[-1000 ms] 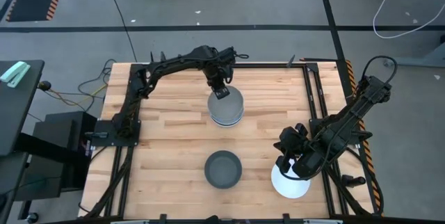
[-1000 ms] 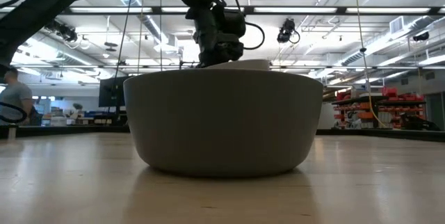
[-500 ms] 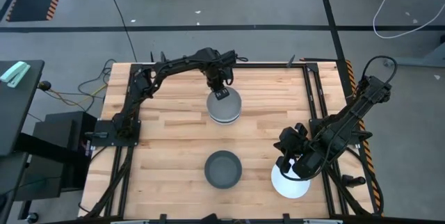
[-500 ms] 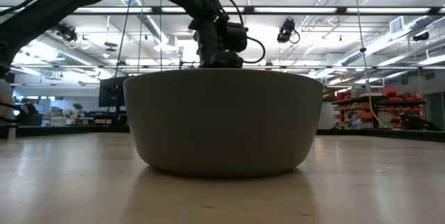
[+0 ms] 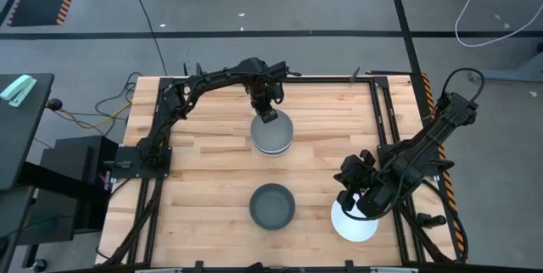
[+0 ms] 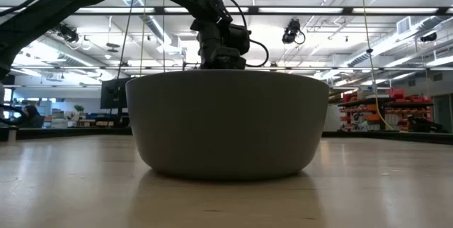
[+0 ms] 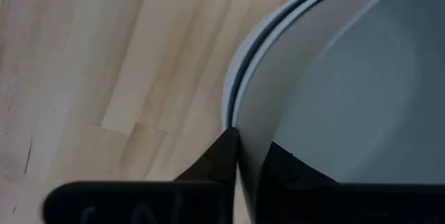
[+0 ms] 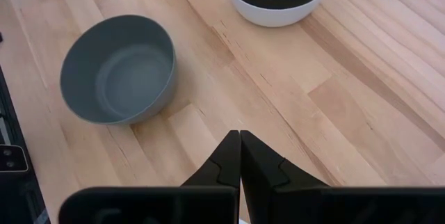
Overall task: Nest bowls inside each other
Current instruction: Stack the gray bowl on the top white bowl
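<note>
Left claw (image 5: 267, 114) clamped on nested stack's (image 5: 272, 134) rim; black band in stack seen from both wrists; right claw (image 8: 240, 156) pressed together above tabletop (image 8: 292, 92); dark grey bowl (image 5: 271, 206) apart.

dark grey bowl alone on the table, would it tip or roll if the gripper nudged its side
The dark grey round bowl sits upright on the wooden table, so it would probably slide, not roll. Its smooth wall looks rigid and possibly slippery to pinch.

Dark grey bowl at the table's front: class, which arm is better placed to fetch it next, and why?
Probably the right. The right gripper hangs shut and free beside the dark grey bowl, near the white bowl. The left gripper is farther off, pinching the stack's rim.
</note>
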`<state>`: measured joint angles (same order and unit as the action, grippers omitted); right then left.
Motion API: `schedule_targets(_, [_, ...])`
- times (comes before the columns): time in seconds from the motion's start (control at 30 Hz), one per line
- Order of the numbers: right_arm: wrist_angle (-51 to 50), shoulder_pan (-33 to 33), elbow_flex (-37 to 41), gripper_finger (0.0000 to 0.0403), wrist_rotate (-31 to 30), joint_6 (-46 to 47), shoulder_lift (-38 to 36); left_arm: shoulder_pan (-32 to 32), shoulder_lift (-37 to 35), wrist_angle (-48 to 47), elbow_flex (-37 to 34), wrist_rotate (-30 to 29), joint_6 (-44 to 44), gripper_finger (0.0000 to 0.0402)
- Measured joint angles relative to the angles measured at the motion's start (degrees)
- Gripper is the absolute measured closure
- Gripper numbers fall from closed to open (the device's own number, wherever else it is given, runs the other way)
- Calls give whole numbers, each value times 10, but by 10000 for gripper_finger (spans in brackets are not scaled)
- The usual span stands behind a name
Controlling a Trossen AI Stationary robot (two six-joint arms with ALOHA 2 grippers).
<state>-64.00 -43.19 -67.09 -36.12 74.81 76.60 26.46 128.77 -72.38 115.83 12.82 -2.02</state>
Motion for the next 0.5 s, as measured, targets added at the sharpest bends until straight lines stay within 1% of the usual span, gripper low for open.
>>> schedule_targets(0.23, [0, 0, 0, 392, 0, 0, 0, 0, 0, -11, 0, 2, -1, 323])
schedule_targets(0.3, [0, 0, 0, 392, 0, 0, 0, 1, 0, -14, 0, 17, -1, 316])
schedule_targets(0.4, [0, 0, 0, 392, 0, 0, 0, 2, -2, -26, 0, 59, -1, 309])
schedule_targets(0.5, [0, 0, 0, 392, 0, 0, 0, 2, -13, -32, 0, 71, -1, 306])
